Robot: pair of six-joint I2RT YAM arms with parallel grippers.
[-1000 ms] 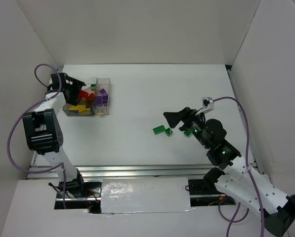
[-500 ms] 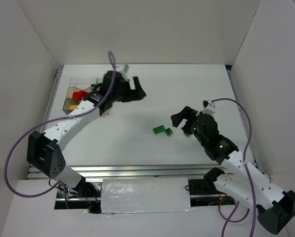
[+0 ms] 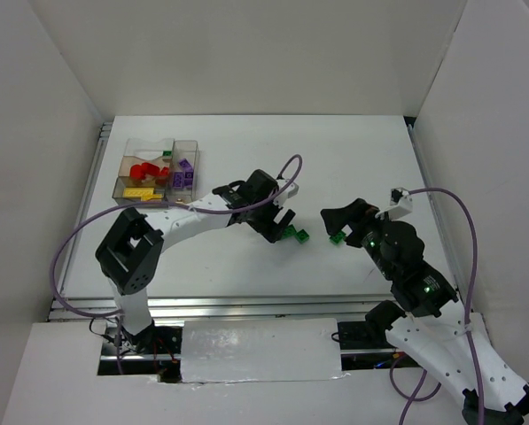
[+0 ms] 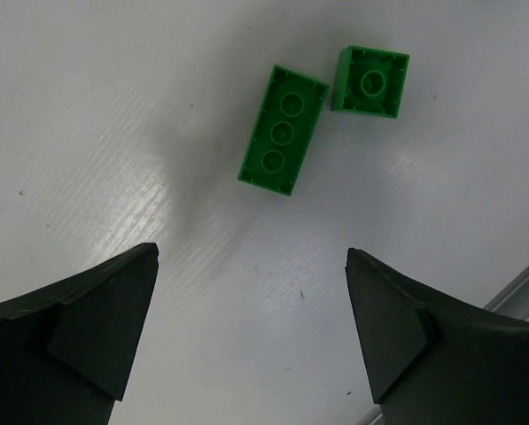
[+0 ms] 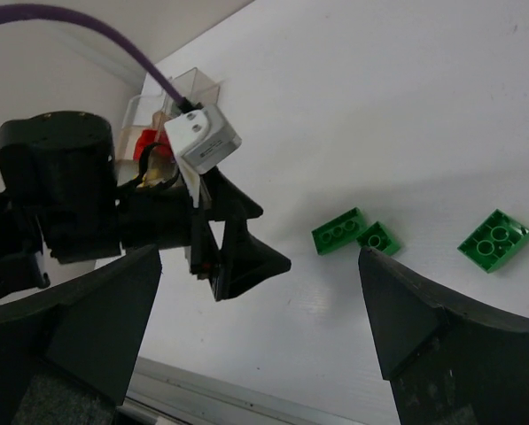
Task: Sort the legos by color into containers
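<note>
Three green legos lie loose on my desk [image 3: 353,150]: a long brick [image 4: 283,129] and a square brick [image 4: 371,81] just beside it, both hollow side up, and a third brick [image 3: 336,237] nearby. The clear container [image 3: 197,159], well apart, holds red, yellow and purple pieces.

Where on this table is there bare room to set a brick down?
Bare table runs along the far edge, from the clear compartment box to the right wall, and along the near edge. The middle is crowded: the left tool, the right tool and three green bricks sit close together.
</note>
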